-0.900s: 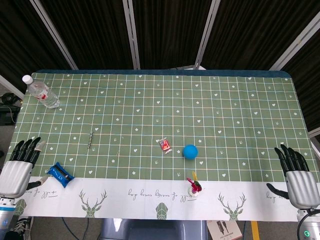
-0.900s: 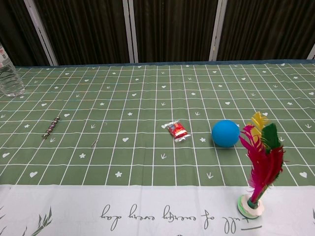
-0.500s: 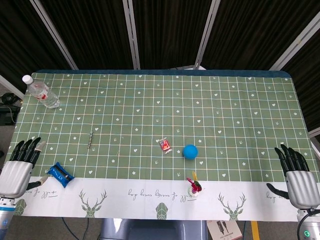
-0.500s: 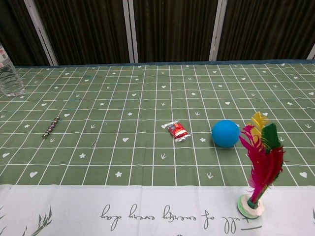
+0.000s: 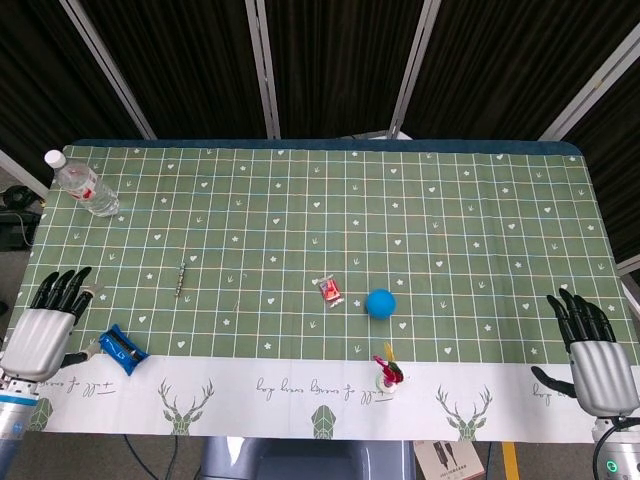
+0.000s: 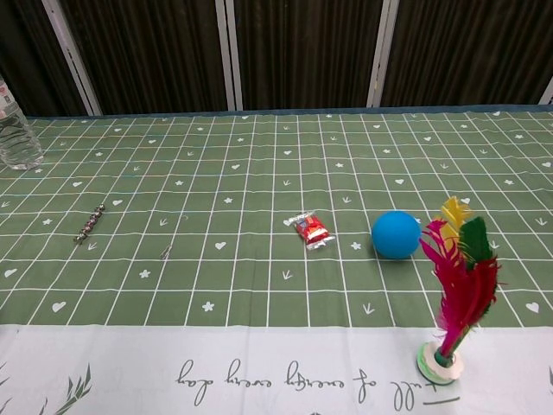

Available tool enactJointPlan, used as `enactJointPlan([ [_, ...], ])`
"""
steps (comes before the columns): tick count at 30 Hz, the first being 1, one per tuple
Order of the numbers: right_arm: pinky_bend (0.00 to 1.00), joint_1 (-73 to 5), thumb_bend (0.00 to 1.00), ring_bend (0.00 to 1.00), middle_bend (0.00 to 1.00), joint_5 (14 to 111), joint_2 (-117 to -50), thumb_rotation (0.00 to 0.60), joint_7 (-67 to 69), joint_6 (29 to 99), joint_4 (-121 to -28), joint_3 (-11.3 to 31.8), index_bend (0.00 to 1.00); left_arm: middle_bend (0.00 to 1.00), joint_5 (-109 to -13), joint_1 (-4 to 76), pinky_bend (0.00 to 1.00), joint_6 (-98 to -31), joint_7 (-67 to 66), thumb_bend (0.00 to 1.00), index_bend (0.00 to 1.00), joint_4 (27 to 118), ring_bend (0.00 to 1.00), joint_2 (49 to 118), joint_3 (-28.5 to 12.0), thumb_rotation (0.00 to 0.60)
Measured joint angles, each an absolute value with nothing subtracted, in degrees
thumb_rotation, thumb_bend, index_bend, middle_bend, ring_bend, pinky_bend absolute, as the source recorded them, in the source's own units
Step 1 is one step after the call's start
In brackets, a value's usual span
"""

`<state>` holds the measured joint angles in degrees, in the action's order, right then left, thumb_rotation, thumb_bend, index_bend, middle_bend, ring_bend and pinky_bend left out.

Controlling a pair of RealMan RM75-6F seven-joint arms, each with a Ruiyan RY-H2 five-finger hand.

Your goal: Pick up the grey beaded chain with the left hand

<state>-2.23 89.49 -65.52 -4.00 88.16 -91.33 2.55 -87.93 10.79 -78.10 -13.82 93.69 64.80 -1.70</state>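
Observation:
The grey beaded chain (image 5: 181,276) lies stretched out in a short straight line on the green checked cloth, left of the middle; the chest view shows the chain (image 6: 89,224) at its left side. My left hand (image 5: 48,322) hovers at the table's front left corner, fingers apart and empty, well to the left of and nearer than the chain. My right hand (image 5: 592,352) hovers at the front right corner, fingers spread, holding nothing. Neither hand shows in the chest view.
A blue packet (image 5: 122,348) lies just right of my left hand. A water bottle (image 5: 82,184) lies at the back left. A red sachet (image 5: 329,289), a blue ball (image 5: 380,303) and a feather shuttlecock (image 5: 387,372) sit around the middle front.
My left hand has shifted slightly right and forward, toward the table. The chain and the right hand have not moved.

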Motion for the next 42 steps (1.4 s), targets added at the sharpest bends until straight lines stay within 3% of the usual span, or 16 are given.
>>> enactJointPlan([
  [7, 0.09, -2.1, 0.01, 0.0, 0.0, 89.6, -65.4, 0.6, -3.8, 88.3, -91.2, 2.5, 0.06, 0.0, -88.9, 16.3, 0.0, -73.1, -15.3, 0.11, 0.19, 85.9, 0.0, 67.0, -3.7, 0.6],
  [17, 0.09, -2.1, 0.01, 0.0, 0.0, 89.2, -65.2, 0.6, -3.2, 88.0, -91.6, 2.4, 0.06, 0.0, -88.3, 24.5, 0.0, -63.7, -15.8, 0.12, 0.2, 71.2, 0.0, 75.8, -5.4, 0.6],
  [27, 0.09, -2.1, 0.01, 0.0, 0.0, 88.4, -64.8, 0.6, -2.4, 87.4, -92.1, 2.5, 0.06, 0.0, -85.6, 29.1, 0.0, -57.6, -16.7, 0.13, 0.3, 64.1, 0.0, 82.2, -5.9, 0.6],
  [42, 0.09, -2.2, 0.0, 0.0, 0.0, 87.8, -64.5, 0.6, -1.7, 86.8, -92.5, 2.6, 0.06, 0.0, -83.7, 33.6, 0.0, -54.0, -17.4, 0.13, 0.26, 57.0, 0.0, 89.3, -6.4, 0.6],
])
